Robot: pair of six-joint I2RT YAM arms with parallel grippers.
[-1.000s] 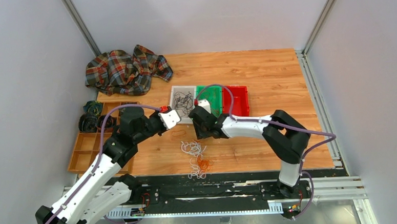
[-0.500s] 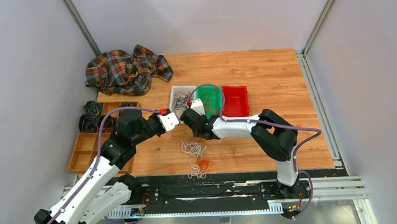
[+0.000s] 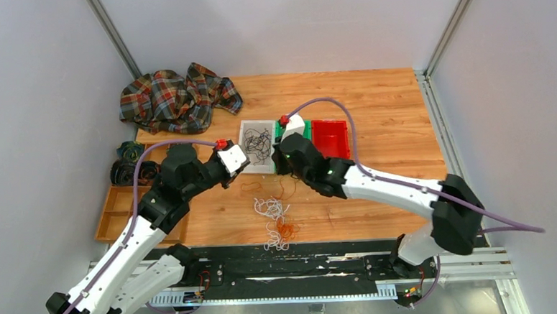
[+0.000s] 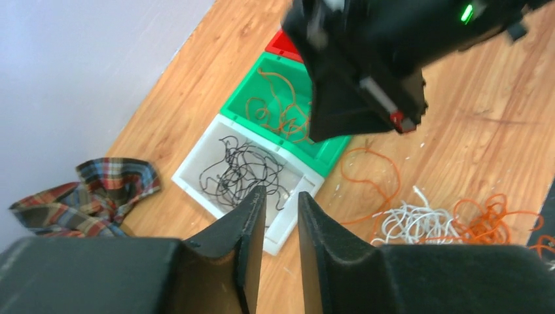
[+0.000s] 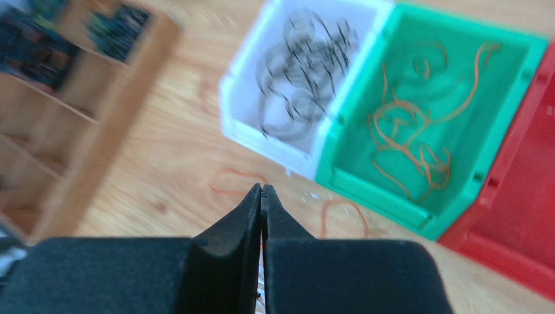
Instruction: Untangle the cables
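Observation:
The cables lie sorted and loose. Black wires (image 3: 258, 142) fill the white bin (image 4: 196, 190), and orange ones (image 5: 412, 144) lie in the green bin (image 5: 523, 98). A white and orange tangle (image 3: 275, 218) sits on the wood near the front edge. My left gripper (image 4: 280, 196) hovers over the white bin's near corner, open by a narrow gap with nothing in it. Above the wood just in front of the two bins, my right gripper (image 5: 262, 190) is raised and shut. No wire shows between its fingers.
Single orange loops (image 5: 235, 183) (image 4: 370, 176) lie on the wood between the bins and the tangle. A red bin (image 3: 330, 138) adjoins the green one. At the left stands a wooden divided tray (image 3: 120, 208) holding dark coiled rolls (image 3: 128, 161). A plaid cloth (image 3: 175, 97) lies at the back left.
My right gripper dipped toward the tangle, shut, then rose and drew back toward the bins. My left gripper opened a little and shifted slightly toward the white bin.

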